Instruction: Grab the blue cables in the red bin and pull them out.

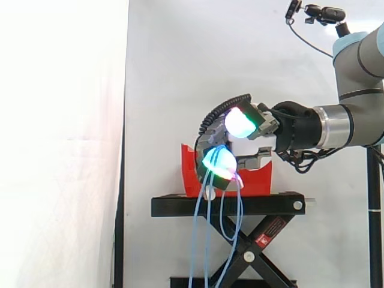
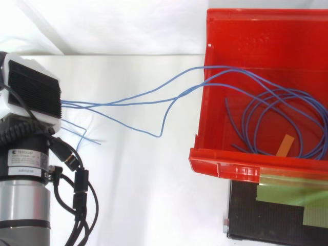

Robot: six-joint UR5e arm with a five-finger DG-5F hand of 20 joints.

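gripping a bunch of blue cables, the hand sits in the middle of the side view, just in front of the red bin and above the left half of the black stand, with the arm reaching in from the right edge. its fingers are curled over the strands, one glowing pad white-green on top and another cyan-green below it, and the cables come out under the lower pad and hang straight down in thin loops past the stand's top plate to the bottom edge of the frame. in the top view the hand is at the left edge of the frame, well apart from the red bin at the right, and the strands stretch between them from the hand across the white surface and over the bin's left wall. one strand sags into a sharp v near the middle of the frame, and a few short ends splay out just to the lower right of the hand. the rest of the cables lie inside the bin in loose overlapping rings on its floor, next to a small orange strip close to the front wall. the stand's dark top shows below the bin's front lip, at the lower right.
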